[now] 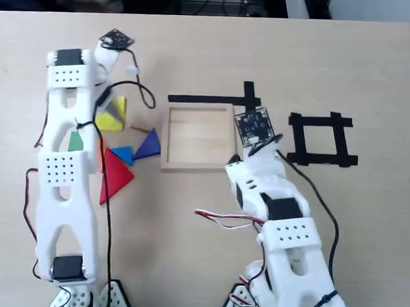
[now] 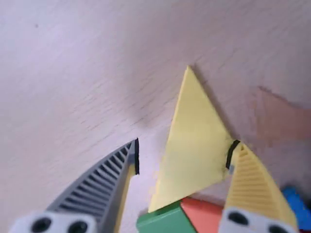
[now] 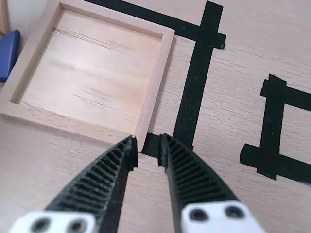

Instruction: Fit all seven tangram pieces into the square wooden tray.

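None of the pieces were in the square wooden tray (image 1: 197,165) yet; they sat bunched left of it. Left gripper (image 2: 184,150) was spread wide around the flat yellow triangle piece (image 2: 194,141), one fingertip right at its edge, nothing squeezed. It looked light, stiff, thin, probably slick, so I'd pinch across opposite edges mid-piece. Right gripper (image 3: 146,145) hovered by the tray's near right corner, nearly closed, empty.
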Motion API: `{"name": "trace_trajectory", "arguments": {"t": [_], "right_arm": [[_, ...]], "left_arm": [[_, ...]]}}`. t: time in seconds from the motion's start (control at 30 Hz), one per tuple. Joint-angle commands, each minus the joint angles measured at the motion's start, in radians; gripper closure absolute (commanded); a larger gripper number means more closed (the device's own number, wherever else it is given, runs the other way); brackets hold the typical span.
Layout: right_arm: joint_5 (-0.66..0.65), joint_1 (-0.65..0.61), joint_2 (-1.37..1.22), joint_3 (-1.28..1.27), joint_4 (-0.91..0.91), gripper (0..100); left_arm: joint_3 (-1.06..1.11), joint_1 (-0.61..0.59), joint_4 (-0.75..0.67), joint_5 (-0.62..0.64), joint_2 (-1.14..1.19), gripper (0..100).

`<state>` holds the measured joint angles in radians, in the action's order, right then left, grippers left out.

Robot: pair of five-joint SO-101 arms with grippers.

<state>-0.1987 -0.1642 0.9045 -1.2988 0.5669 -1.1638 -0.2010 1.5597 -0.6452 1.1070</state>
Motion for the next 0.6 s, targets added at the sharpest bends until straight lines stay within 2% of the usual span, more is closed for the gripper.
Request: {"name": "trace_trajectory", "arguments": {"t": [0.0,0.13,0.27,0.4,0.57], "right_arm": [[-0.011,-0.006,0.005,0.005,-0.02,91.0],[-0.011,0.002,0.001,0.053,0.008,90.9],[0.034,0.078,-0.042,0.344,0.282,90.9],[0.054,0.083,-0.213,0.604,0.411,90.9],[0.048,0.061,-0.539,0.774,0.442,90.9]], "left_arm": [[-0.016,0.018,0.006,0.229,-0.02,69],[-0.008,0.019,-0.017,0.304,-0.017,69],[-0.016,0.019,-0.043,0.334,-0.017,69],[-0.016,0.018,-0.046,0.374,-0.017,69],[-0.007,0.018,-0.051,0.399,-0.017,69]]}}
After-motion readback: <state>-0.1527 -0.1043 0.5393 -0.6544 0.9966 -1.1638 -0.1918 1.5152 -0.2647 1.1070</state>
